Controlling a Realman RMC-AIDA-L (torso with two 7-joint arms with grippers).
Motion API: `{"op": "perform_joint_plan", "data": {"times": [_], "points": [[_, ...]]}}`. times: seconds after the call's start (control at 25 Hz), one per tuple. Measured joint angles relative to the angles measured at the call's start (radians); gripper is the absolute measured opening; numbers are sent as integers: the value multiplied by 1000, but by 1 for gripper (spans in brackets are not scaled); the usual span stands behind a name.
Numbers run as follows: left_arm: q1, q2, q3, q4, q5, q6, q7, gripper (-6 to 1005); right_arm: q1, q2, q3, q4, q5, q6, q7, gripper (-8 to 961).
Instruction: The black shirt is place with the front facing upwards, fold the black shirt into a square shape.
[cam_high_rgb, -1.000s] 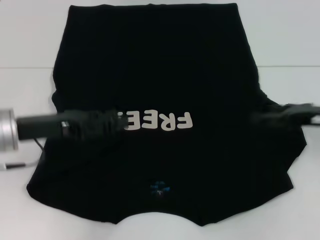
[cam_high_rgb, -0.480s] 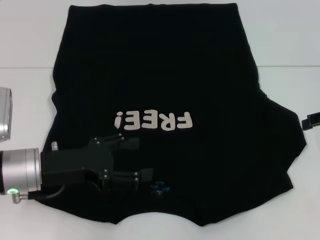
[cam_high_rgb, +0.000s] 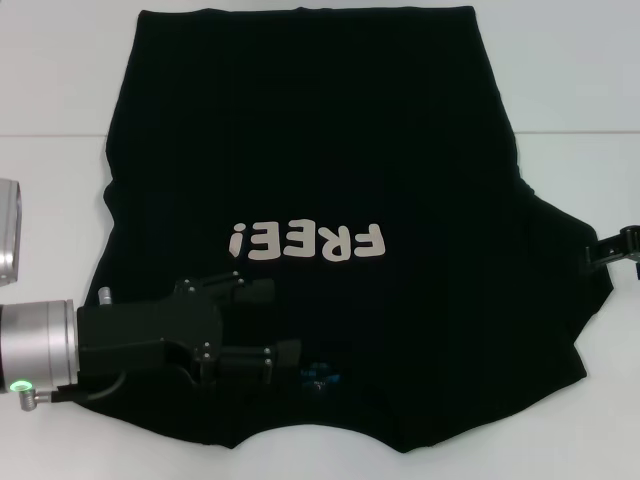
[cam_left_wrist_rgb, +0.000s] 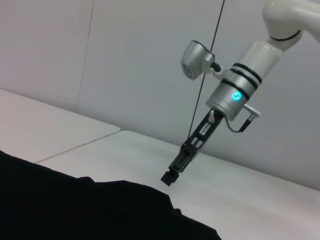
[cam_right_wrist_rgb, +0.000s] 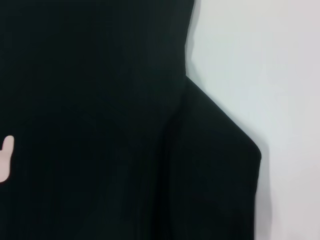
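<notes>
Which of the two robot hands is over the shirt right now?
The left gripper, hovering above the black shirt below the "FREE!" lettering. The right gripper sits at the shirt's sleeve edge.

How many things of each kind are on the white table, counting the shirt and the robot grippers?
Black shirt: 1
Grippers: 2, the left gripper above the shirt near its blue neck label, the right gripper by the shirt's sleeve edge
White table: 1
Total: 4

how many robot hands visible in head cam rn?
2. The left hand is over the black shirt, near its collar end below the "FREE!" print. The right hand shows only partly at the frame's right edge, by the shirt's sleeve.
</notes>
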Motion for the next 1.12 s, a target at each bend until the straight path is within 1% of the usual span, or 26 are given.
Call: {"op": "perform_joint_plan", "data": {"times": [0.16,0.32,0.68,0.92,1.12], "points": [[2,0,0,-1,0,0,-1,901,15,2,-35,61,-1,66,2,935],[3,0,0,-2,0,-1,-2,900,24,9,-53,82,-2,103,2,933],[2,0,0,3,0,-6,-8,900,33,12,-58,105,-3,136,-6,928],[-1,4,0,4,-1,-12,-10,900,38,17,-98,115,-3,161,-1,926],[-3,4,0,4,-1,-13,-11,901,52,21,-111,134,-3,170,1,923]]}}
